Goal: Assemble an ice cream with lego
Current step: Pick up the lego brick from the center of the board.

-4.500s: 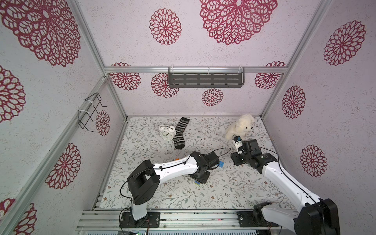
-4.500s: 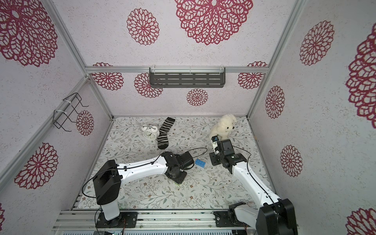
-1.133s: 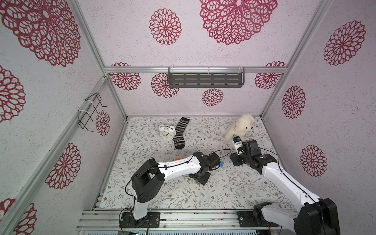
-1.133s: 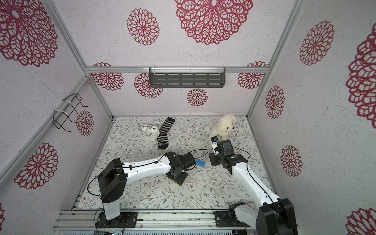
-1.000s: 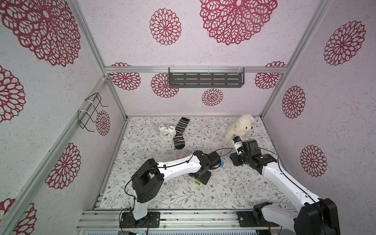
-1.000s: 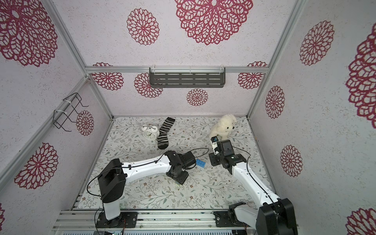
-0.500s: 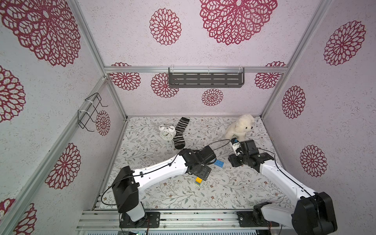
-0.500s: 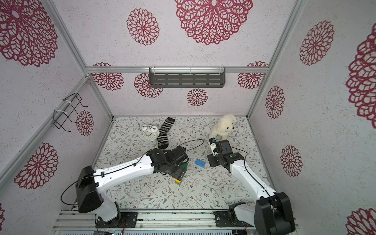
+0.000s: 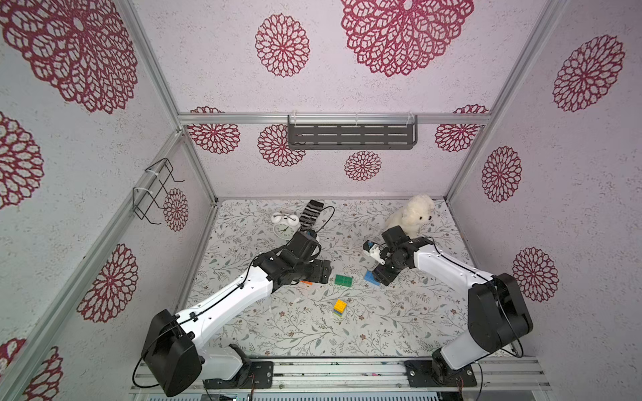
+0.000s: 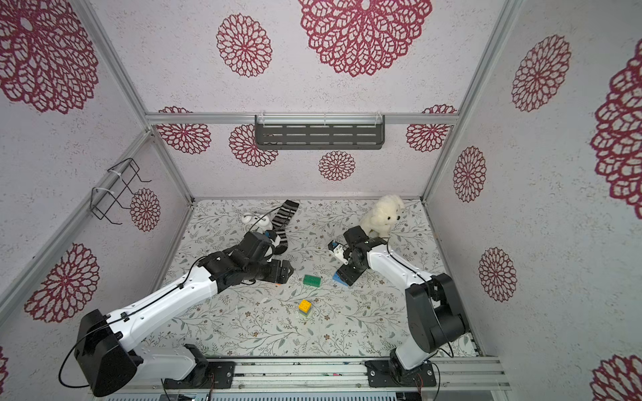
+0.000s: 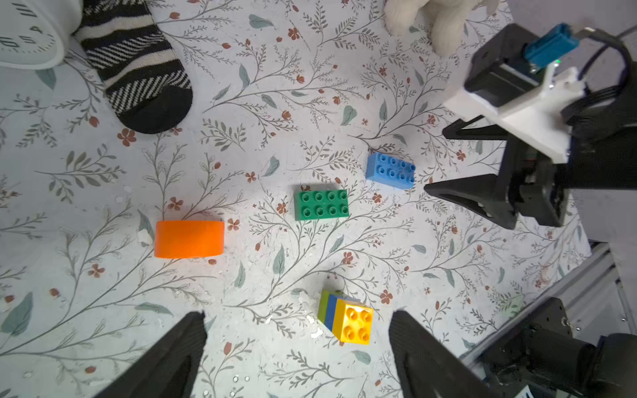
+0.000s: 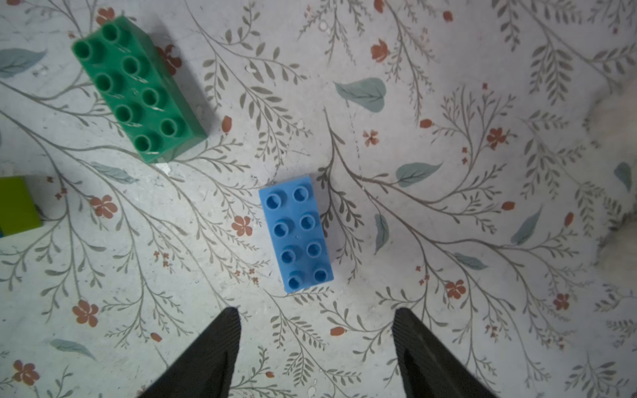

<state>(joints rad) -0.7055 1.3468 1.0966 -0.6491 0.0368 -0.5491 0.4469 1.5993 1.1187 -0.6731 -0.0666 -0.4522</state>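
The desk (image 9: pixel 382 330) holds a toy dog (image 9: pixel 411 218) and a sock (image 11: pixel 138 69). The left gripper (image 11: pixel 296 315) is open and empty; so is the right gripper (image 12: pixel 315 310), close by the blue brick (image 12: pixel 296 234). Only the left wrist view shows the whole orange brick (image 11: pixel 189 239); in both top views the left arm (image 9: pixel 236 298) hides most. The green brick (image 11: pixel 321 205) and yellow-topped stack (image 11: pixel 348 320) lie apart.

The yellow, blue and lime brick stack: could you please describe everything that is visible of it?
The brick stack is three small square bricks pressed together: yellow on top with four round studs, blue in the middle, lime at the bottom. It looks like glossy hard plastic. It appears to stand upright on the floral mat, by itself, well clear of the green brick. Only the mat touches it, as far as can be seen.
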